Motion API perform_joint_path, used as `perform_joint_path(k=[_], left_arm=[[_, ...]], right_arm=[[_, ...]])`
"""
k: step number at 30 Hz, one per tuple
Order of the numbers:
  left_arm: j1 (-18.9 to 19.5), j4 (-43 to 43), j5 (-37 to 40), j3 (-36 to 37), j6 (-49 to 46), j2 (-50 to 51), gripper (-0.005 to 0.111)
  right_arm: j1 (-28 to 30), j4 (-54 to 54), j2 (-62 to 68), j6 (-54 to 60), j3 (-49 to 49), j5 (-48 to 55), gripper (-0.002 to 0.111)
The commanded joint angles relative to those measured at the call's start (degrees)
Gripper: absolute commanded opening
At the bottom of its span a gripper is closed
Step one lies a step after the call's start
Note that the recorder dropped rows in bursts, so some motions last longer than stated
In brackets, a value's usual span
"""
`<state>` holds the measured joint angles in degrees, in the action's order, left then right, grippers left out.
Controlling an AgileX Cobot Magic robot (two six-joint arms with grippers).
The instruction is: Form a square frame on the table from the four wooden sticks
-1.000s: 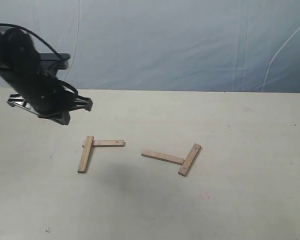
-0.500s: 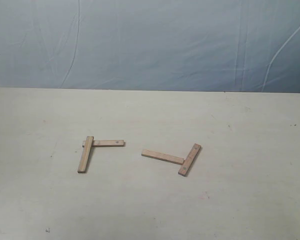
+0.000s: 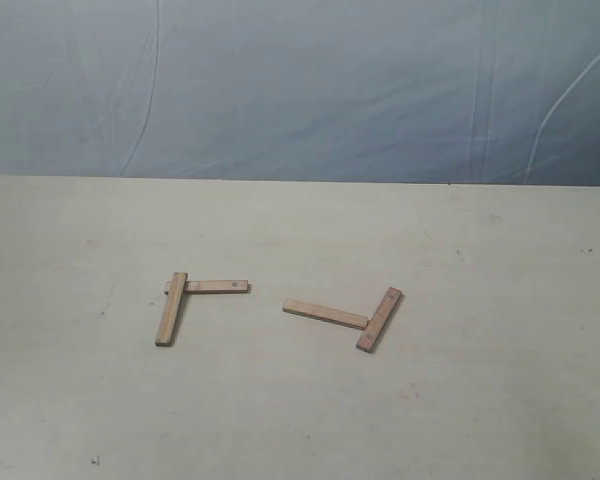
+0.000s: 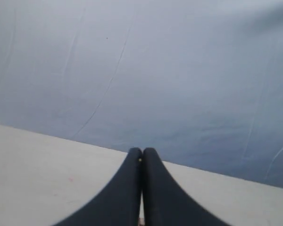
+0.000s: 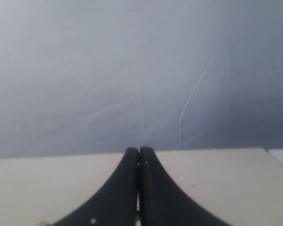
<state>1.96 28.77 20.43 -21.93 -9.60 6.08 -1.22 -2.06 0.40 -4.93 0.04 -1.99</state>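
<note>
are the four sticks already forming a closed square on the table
No, a left pair and a right pair of sticks lie apart, with bare table between them.

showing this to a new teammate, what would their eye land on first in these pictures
Two separate pairs of wooden sticks on the pale table: at left, a lengthwise stick lies across the end of a crosswise stick; at right, a near-level stick meets the side of a diagonal stick, T-like. No arm shows in the exterior view; in the wrist views the left gripper and the right gripper are shut, facing the blue-grey backdrop.
</note>
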Motion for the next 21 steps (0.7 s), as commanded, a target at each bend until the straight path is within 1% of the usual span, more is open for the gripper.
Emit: perform_joint_path(k=[1, 2, 3, 4, 5, 6, 8, 9, 10, 12, 16, 21], left_arm=[[0.2, 3.8, -9.9, 9.8, 1.7, -4.5, 0.0], [0.2, 4.6, -11.6, 11.5, 1.7, -4.6, 0.0], [0.2, 4.8, -14.4, 14.4, 1.7, -4.7, 0.0], [0.2, 4.8, -15.1, 15.5, 1.7, -4.7, 0.0], [0.2, 5.0, -16.6, 17.7, 1.7, -4.7, 0.0], [0.2, 5.0, -17.3, 18.4, 1.7, -4.7, 0.0], [0.1, 4.2, -19.8, 20.8, 1.5, -4.7, 0.0], [0.2, 3.2, -20.8, 21.9, 1.5, -4.7, 0.0], [0.2, 1.6, -21.7, 21.9, 1.5, -4.7, 0.0], [0.0, -1.2, -21.6, 21.9, 1.6, -4.7, 0.0], [-2.8, -2.4, -23.0, 21.9, 1.7, -4.7, 0.0], [-4.2, -5.8, -22.9, 21.9, 1.7, -4.7, 0.0]], right_arm=[[-0.2, -0.1, -0.4, 0.0, 0.0, -13.1, -0.001], [-0.2, -0.1, -0.4, 0.0, 0.0, -16.3, -0.001], [-0.2, 0.0, -0.4, -4.6, 0.0, -20.9, -0.001], [-0.2, 0.0, -0.4, -9.6, 0.0, -22.4, -0.001], [-0.2, 0.0, -0.4, -19.1, 0.0, -23.6, -0.001], [-0.2, 0.0, -0.4, -21.8, 0.0, -24.6, -0.001], [-0.2, -1.7, -0.3, -21.8, 0.0, -31.3, -0.001], [-0.2, -1.8, 1.6, -21.3, 0.0, -36.1, -0.001], [-0.2, -1.8, 3.7, -21.3, -1.1, -38.1, -0.001], [-0.2, -1.8, 8.9, -21.1, -5.3, -39.0, -0.001], [-0.2, -2.5, 20.0, -20.4, -12.5, -43.6, -0.001], [-0.2, -8.4, 34.4, -20.6, -22.1, -43.9, -0.001]])
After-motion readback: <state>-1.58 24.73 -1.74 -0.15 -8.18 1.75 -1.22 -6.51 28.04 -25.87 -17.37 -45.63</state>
